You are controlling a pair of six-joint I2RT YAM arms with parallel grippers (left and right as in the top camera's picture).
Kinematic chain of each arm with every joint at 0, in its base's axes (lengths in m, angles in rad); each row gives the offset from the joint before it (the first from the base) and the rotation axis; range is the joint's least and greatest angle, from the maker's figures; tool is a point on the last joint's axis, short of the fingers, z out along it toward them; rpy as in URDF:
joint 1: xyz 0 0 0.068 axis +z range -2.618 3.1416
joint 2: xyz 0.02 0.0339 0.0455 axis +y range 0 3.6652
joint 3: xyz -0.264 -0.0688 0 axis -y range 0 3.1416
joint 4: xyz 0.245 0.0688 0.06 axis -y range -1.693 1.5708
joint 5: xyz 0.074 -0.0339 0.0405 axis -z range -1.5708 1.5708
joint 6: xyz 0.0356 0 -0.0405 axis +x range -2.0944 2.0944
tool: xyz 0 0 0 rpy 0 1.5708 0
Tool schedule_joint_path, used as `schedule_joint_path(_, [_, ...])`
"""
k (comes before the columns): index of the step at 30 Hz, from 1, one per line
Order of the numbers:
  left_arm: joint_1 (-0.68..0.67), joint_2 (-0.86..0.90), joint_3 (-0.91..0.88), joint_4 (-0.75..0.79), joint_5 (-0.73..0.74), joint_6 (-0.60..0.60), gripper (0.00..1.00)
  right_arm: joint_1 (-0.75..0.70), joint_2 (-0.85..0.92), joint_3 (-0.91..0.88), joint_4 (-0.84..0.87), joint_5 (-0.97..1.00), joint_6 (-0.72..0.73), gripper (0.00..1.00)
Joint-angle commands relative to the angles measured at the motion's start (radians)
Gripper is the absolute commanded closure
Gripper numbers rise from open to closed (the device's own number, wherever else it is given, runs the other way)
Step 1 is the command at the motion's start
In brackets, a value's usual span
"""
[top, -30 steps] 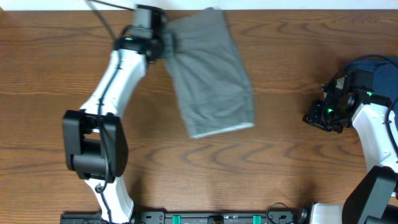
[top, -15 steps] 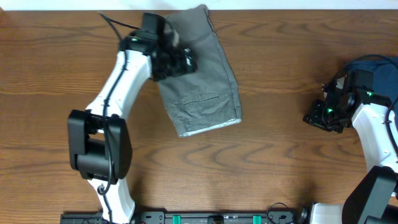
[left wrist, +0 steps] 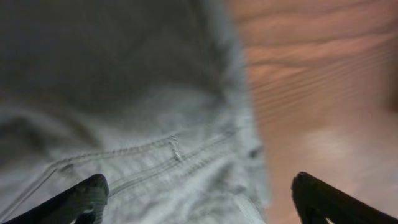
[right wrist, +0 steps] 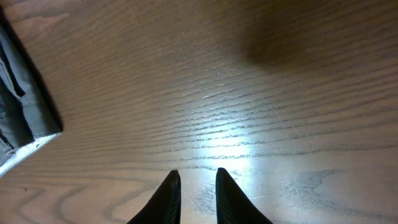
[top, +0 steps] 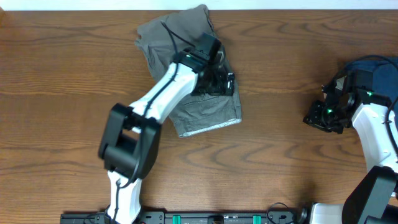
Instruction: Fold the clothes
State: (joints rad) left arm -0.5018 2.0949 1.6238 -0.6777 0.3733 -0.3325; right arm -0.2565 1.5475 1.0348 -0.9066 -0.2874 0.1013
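Grey shorts [top: 211, 112] at the far middle of the wooden table [top: 62, 93], partly doubled over, rumpled at the far left corner, pale edge showing along the near side. Directly above, left gripper [left wrist: 202, 196], jaws spread wide over a stitched pocket seam, pinching nothing, apparently poised for a hold or a smoothing press, fold not yet tidy. Well apart on the right, right gripper [right wrist: 196, 193], fingers drawn nearly together on nothing, low over bare wood, seemingly parked clear of the work. Beside that arm, a dark blue heap [top: 373, 65], identity unclear.
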Motion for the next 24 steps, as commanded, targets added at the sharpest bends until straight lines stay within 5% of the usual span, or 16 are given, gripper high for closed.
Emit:
schedule_joint_path(1, [-0.01,0.077,-0.017,-0.032,-0.001,-0.014,0.11,0.008,-0.005,0.006,-0.003,0.003,-0.013,0.82])
schedule_joint_path(5, [-0.028,0.122,-0.018,-0.155,0.044,-0.011,0.21,0.008,-0.005,0.006,-0.002,0.003,-0.013,0.82])
schedule_joint_path(13, [-0.069,0.127,-0.107,-0.579,0.076,0.182,0.36,0.008,-0.005,0.006,0.011,0.003,-0.013,0.82])
schedule_joint_path(24, [0.03,0.026,-0.343,-0.485,0.017,0.185,0.44,0.009,-0.005,0.006,0.037,0.003,-0.054,0.81])
